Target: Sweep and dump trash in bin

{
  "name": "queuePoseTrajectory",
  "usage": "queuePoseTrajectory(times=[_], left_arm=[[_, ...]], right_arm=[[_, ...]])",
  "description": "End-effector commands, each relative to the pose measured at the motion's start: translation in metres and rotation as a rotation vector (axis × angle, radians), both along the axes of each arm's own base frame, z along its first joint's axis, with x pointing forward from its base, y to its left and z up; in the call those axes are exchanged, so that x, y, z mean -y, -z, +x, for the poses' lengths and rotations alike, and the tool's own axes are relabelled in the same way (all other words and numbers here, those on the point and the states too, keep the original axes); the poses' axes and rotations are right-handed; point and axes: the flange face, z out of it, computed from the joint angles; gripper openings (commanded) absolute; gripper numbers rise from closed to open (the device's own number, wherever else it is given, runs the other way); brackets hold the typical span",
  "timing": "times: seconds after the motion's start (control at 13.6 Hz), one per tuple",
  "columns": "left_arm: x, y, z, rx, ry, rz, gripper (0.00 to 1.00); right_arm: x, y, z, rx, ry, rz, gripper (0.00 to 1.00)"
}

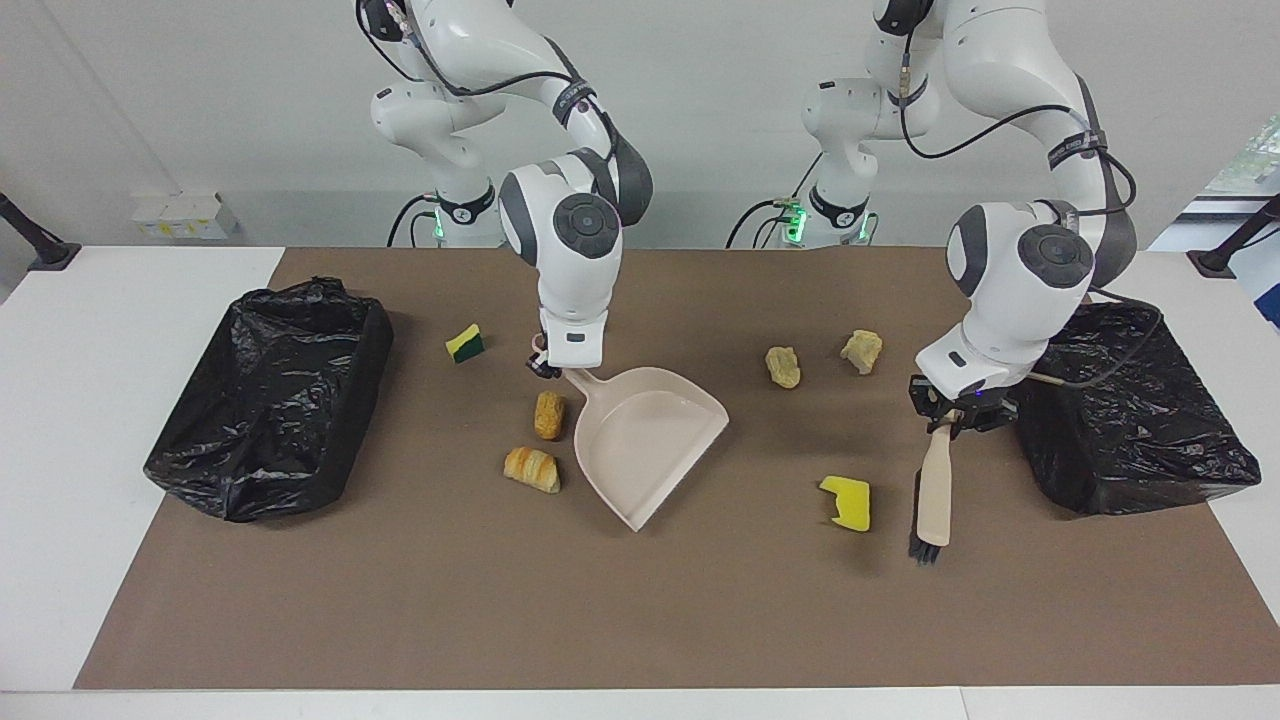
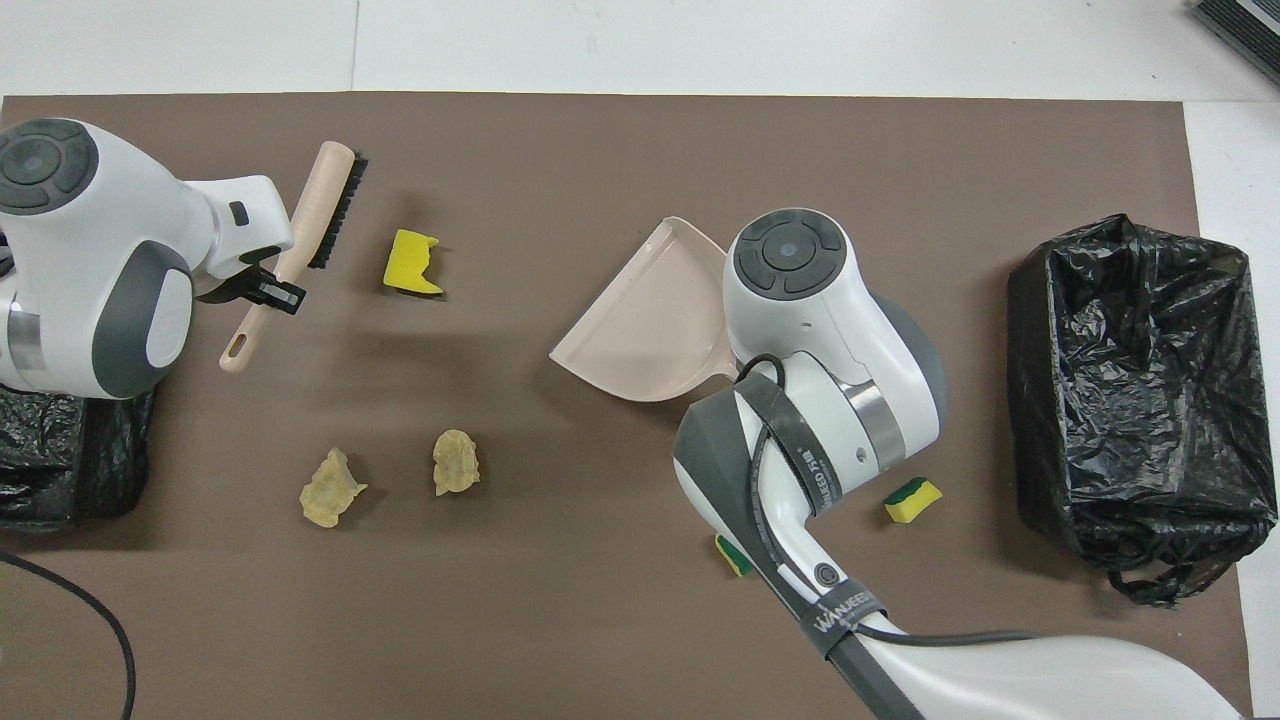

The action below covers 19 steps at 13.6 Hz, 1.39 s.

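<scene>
Seven scraps [image 1: 845, 502], perhaps; two bins [image 1: 265, 398].

Open mat [image 1: 640, 610] lay clear along the edge farthest from the robots; the dustpan [image 1: 648, 440], brush [image 1: 934, 497] and scattered scraps [image 1: 845, 502] crowded the middle.

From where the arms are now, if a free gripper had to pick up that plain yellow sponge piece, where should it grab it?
Probably from straight above, fingers closing across the yellow sponge piece's two long flat sides. It lies flat on the mat, and one end has a notch cut out, so the solid middle gives better purchase. The brush stands close beside it, toward the left arm's end, so keep the fingers clear there.
</scene>
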Motion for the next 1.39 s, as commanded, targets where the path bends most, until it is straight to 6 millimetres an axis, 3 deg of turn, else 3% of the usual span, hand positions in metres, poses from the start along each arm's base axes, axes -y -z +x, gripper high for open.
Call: queuePoseTrajectory(times=[0.0,0.37,0.59,0.66,0.81,0.95,1.03,1.17,1.32], left_arm=[[-0.001,0.006,0.02,0.003,0.039,0.014,0.0],[0.01,0.024,0.023,-0.015,0.089,0.055,0.0],[0.022,0.03,0.023,-0.028,0.232,0.078,0.0],[0.03,0.035,0.022,-0.035,0.258,0.09,0.0],[0.045,0.038,0.016,-0.057,0.294,0.109,0.0],[0.052,0.039,0.002,-0.135,0.326,0.136,0.0],[0.05,0.031,-0.006,-0.167,0.354,0.142,0.0],[0.043,0.016,-0.039,-0.229,0.448,0.147,0.0],[0.043,0.026,-0.077,-0.269,0.474,0.153,0.0]], right_arm=[[0.007,0.001,-0.026,-0.003,-0.144,-0.009,0.0],[0.017,0.007,-0.042,-0.055,-0.423,-0.06,0.0],[0.018,0.006,-0.05,-0.082,-0.5,-0.095,0.0],[0.014,0.009,-0.055,-0.1,-0.526,-0.125,0.0],[-0.015,0.014,-0.071,-0.091,-0.633,-0.208,0.0],[-0.014,0.016,-0.071,-0.093,-0.635,-0.215,0.0],[-0.014,0.016,-0.07,-0.089,-0.635,-0.213,0.0],[-0.015,0.016,-0.069,-0.085,-0.636,-0.211,0.0],[-0.015,0.016,-0.069,-0.082,-0.637,-0.21,0.0]])
